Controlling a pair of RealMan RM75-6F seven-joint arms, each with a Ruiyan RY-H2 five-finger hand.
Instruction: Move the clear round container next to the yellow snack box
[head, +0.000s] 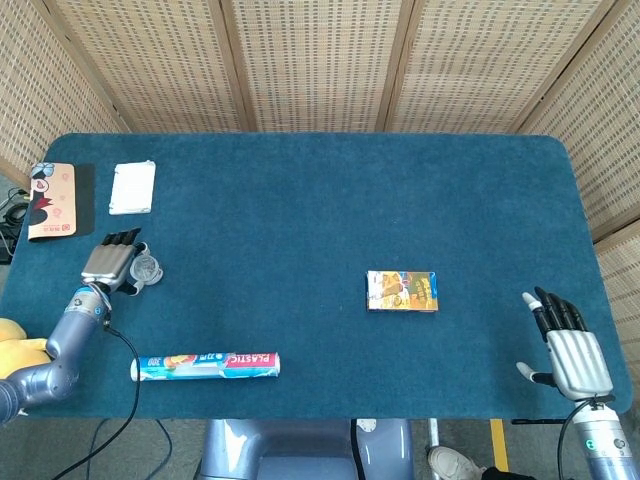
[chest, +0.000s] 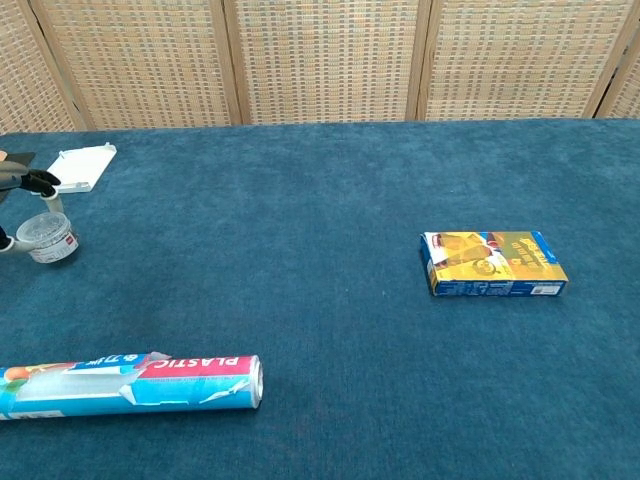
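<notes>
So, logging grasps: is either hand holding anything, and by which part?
The left hand is at the clear round container, fingers at its sides; a firm hold cannot be told.

I see the blue-carpeted table (head: 300, 190) carrying the yellow snack box (head: 402, 291) right of centre. The clear round container (head: 147, 269), a plastic wrap roll (head: 206, 365), a white pad (head: 132, 187) and a pink card (head: 53, 200) lie along my left.

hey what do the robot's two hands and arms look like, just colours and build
Both hands have silvery-grey metal backs with black fingers. The left hand sits on a rounded, glossy blue-grey arm, with a thin black cable looping down beside it. The right hand shows ribbed silver plating over its back and a light grey thumb, joined to a blue-grey wrist with a small green mark on it.
</notes>
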